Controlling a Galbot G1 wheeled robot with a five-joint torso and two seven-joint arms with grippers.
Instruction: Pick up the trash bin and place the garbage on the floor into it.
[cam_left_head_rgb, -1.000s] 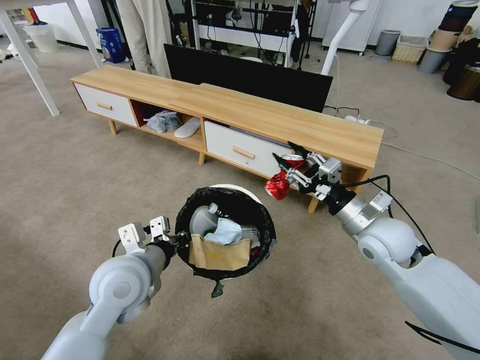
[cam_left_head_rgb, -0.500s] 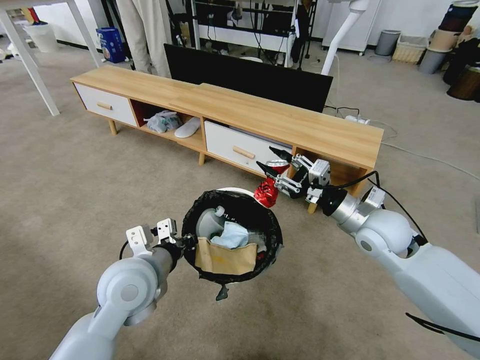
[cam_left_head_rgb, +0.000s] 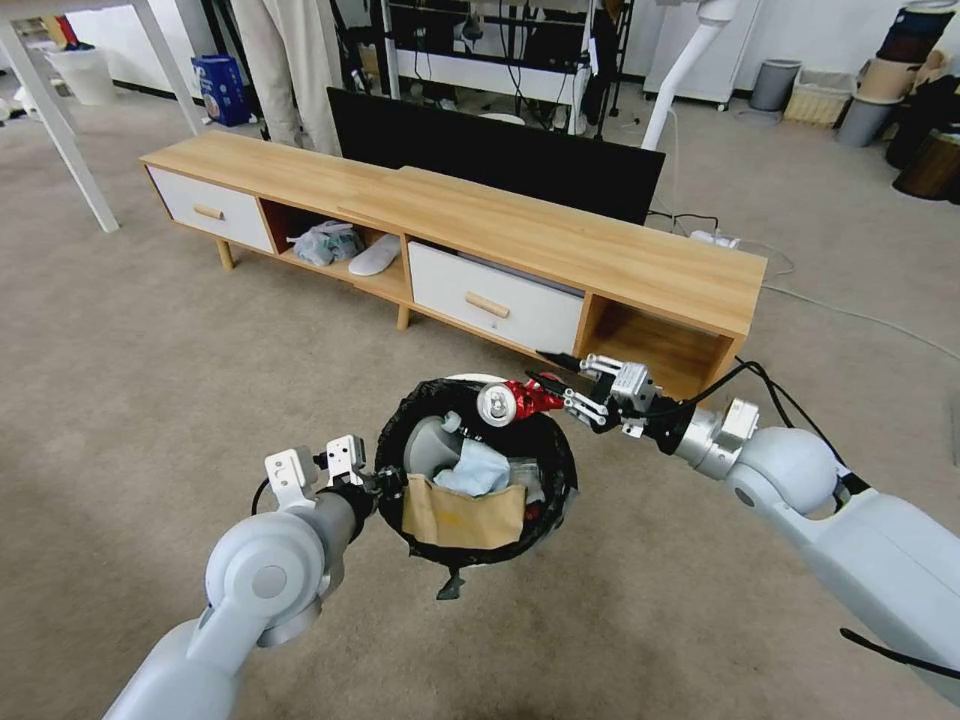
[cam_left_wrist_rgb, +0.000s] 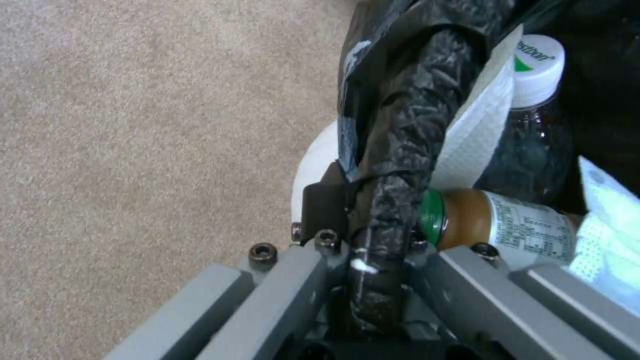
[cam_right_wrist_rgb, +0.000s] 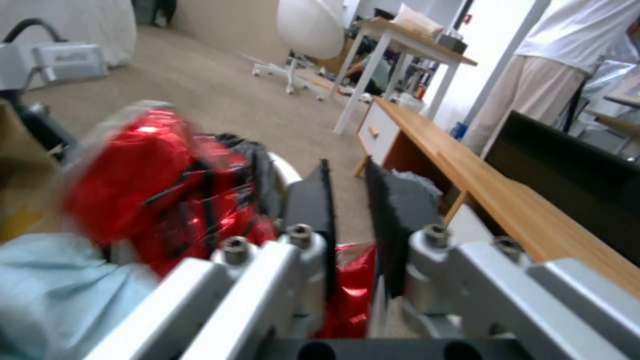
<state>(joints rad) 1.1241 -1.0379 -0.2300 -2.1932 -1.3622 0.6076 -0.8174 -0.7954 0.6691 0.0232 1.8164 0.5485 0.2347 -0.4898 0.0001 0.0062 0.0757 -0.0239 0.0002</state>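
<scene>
My left gripper (cam_left_head_rgb: 385, 483) is shut on the near-left rim of the trash bin (cam_left_head_rgb: 545, 470), a white bin lined with a black bag, and holds it off the floor (cam_left_head_rgb: 150, 400). The left wrist view shows the fingers (cam_left_wrist_rgb: 323, 205) clamping the bag-wrapped rim (cam_left_wrist_rgb: 393, 165). Garbage lies inside: a brown paper bag (cam_left_head_rgb: 462, 515), a pale blue mask (cam_left_head_rgb: 478, 468), a clear bottle (cam_left_head_rgb: 425, 440) and a tissue (cam_left_wrist_rgb: 480, 140). My right gripper (cam_left_head_rgb: 540, 375) is shut on a crushed red can (cam_left_head_rgb: 505, 402), which hangs over the bin's far rim. The can (cam_right_wrist_rgb: 167, 180) also looms in the right wrist view.
A long wooden cabinet (cam_left_head_rgb: 560, 240) stands just behind the bin, with a black screen (cam_left_head_rgb: 500, 150) behind it. Its open shelf holds a grey bundle (cam_left_head_rgb: 325, 243) and a white slipper (cam_left_head_rgb: 375, 255). Cables (cam_left_head_rgb: 860, 318) trail over the carpet at the right.
My right gripper has carried the red can left and down, from in front of the cabinet to above the bin's far rim. The left arm has shifted the bin slightly rightward.
</scene>
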